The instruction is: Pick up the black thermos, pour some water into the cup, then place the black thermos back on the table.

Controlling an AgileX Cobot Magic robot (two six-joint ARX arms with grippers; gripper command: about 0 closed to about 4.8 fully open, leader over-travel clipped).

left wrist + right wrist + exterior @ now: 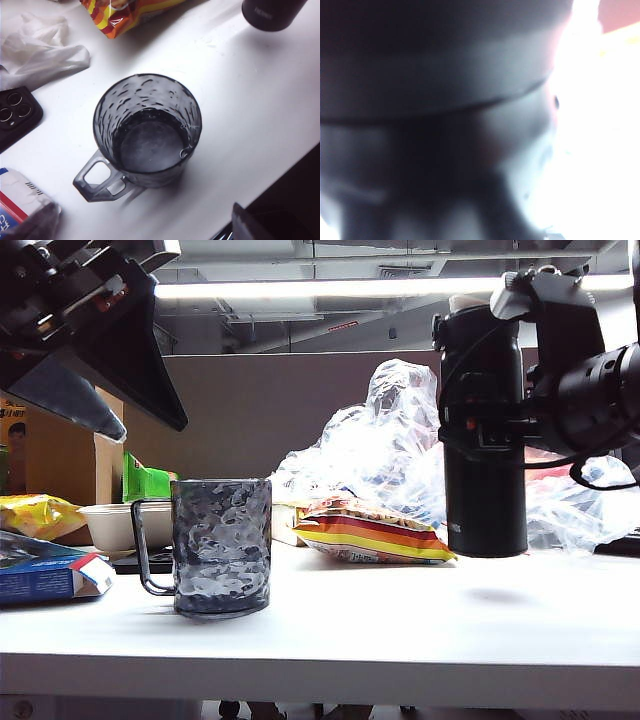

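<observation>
thermos upright in my right gripper, jaws clamped on its upper body, base just above the worktop, shadow beneath. cup stands left of it, well apart, water inside. my left gripper hangs above the cup, jaws apart.

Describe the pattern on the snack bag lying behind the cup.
The snack bag has red, yellow and dark stripes, seen best in the exterior view.
</observation>
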